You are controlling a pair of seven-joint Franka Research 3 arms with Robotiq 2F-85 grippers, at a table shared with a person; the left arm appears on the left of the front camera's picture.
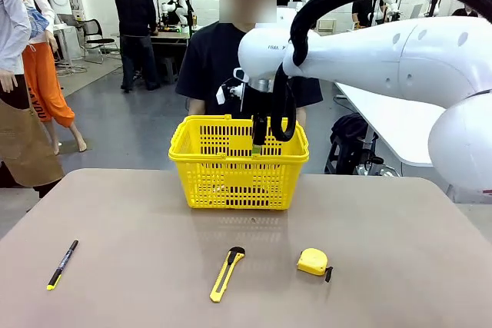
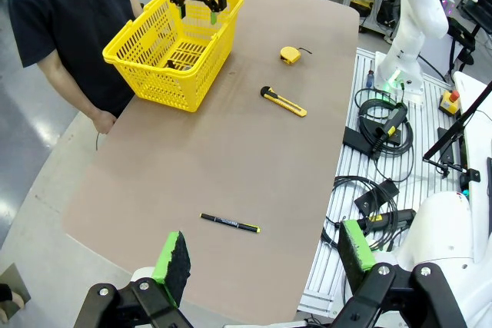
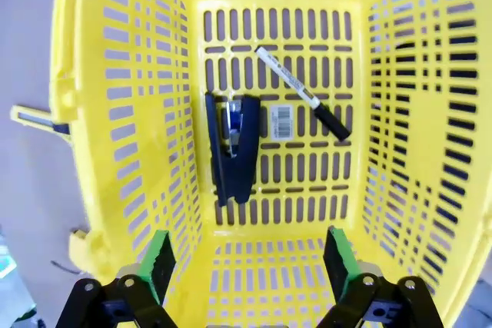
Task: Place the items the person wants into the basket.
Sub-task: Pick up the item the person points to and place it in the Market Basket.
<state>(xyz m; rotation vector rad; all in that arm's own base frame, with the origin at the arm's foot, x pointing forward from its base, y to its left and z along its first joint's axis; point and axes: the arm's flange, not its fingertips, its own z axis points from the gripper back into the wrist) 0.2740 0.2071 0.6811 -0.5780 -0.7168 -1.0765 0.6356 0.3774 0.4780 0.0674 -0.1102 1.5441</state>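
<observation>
The bright yellow perforated plastic shopping basket [image 1: 231,182] stands at the far middle of the brown worktop [image 1: 138,213], in front of the person in a dark navy T-shirt [image 1: 211,59]. On its floor lie the black stapler [image 3: 234,147] and the white-barrelled marker with a black cap [image 3: 300,101], close together but apart. The right gripper [image 3: 247,266] hangs over the basket's mouth with its green pads spread wide and nothing between them. The left gripper [image 2: 265,255] hovers high above the near end of the worktop, also open and empty.

The small rounded yellow tape measure [image 1: 313,261] lies on the near worktop, outside the basket.

Several things could go wrong. The right gripper sits low at the rim, so a sideways move before rising could catch the wall and drag or tip the light basket. The long yellow-and-black utility knife [image 1: 226,274] lies near the tape measure and shares its colours, so a poorly aimed reach could take the wrong tool. The tape measure's rounded case could squirt out of a pinch that lands off centre. The thin black pen with a yellow tip [image 1: 61,264] lies well apart and poses little risk.
</observation>
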